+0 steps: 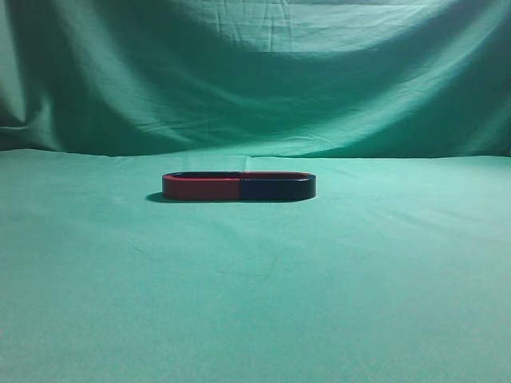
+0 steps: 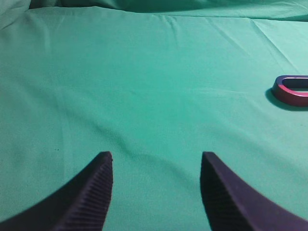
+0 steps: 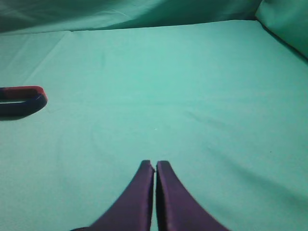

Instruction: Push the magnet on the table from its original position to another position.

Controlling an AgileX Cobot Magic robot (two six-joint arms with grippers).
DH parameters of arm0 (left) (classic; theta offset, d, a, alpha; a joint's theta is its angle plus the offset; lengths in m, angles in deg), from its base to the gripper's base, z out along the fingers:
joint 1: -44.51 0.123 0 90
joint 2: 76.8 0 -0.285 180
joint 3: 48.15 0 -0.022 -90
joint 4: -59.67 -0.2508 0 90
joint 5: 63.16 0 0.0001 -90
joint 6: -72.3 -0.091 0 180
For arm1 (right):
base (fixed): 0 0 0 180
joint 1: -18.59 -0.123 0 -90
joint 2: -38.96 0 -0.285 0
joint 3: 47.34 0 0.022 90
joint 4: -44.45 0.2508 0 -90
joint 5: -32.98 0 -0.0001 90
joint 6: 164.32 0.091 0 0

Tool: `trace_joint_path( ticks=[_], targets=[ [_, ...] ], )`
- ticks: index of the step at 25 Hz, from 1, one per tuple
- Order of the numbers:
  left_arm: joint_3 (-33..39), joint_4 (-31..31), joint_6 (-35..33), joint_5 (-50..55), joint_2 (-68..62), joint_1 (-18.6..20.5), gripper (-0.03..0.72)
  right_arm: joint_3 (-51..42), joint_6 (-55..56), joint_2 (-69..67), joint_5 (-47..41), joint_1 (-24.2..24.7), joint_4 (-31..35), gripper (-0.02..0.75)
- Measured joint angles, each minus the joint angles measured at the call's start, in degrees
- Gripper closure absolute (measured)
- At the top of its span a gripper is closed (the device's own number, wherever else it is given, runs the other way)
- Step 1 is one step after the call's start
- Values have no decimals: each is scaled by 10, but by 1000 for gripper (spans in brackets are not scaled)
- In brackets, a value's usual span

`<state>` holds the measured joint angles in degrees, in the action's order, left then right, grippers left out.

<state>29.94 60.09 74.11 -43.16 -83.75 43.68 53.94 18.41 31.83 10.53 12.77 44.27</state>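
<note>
While both arms hang back near the front edge, the table [image 1: 255, 303] in its wrinkled green cloth carries just two low U-shaped pieces, set end to end so they form one long oval. On the right half of that oval sits the magnet [image 1: 278, 188], dark navy-black with red showing along its far side. Its open ends meet those of the red magnet [image 1: 201, 187], which makes the left half. The pair lies toward the back of the cloth, a little left of centre, not far from where the green backdrop [image 1: 255, 72] comes down.

From the exterior view neither arm shows at all. The left gripper [image 2: 156, 161] hovers over bare cloth with its two dark ribbed fingers [image 2: 94, 192] spread wide apart and nothing between them; the red piece peeks in at the far right edge of its camera, well away. The right gripper [image 3: 155, 166] has its fingers pressed together, only a hairline between the tips, holding nothing. Its camera catches the dark magnet's rounded end at the left edge, again well apart from the fingertips.
</note>
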Motion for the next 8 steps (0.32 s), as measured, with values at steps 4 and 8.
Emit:
trace_joint_path(
  ticks=[4, 8],
  targets=[
    [0, 0, 0, 0, 0, 0, 316, 0, 0, 0, 0, 0, 0, 738],
    [0, 0, 0, 0, 0, 0, 316, 0, 0, 0, 0, 0, 1, 738]
  ],
)
